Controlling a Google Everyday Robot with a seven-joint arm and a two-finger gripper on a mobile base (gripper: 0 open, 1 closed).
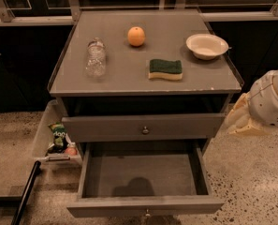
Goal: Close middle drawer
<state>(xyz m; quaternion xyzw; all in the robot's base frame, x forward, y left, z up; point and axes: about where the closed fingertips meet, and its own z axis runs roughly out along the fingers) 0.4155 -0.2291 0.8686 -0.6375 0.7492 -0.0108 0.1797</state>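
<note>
The middle drawer (145, 205) is pulled far out of the grey cabinet, and its empty inside (141, 175) shows. Its flat front faces me at the bottom of the view, with a small knob (147, 213) at the lower edge. The upper drawer (143, 127) above it is shut, with a round knob at its centre. The lowest drawer is hidden under the open one. My gripper (240, 120), cream coloured, hangs under the white arm (272, 100) to the right of the cabinet, level with the upper drawer. It is apart from the open drawer.
On the cabinet top (129, 81) lie a clear plastic bottle (96, 58), an orange (136, 36), a green and yellow sponge (165, 69) and a white bowl (207, 46). A bin with snack packs (59, 137) stands left of the cabinet. A dark pole (26, 193) leans at lower left.
</note>
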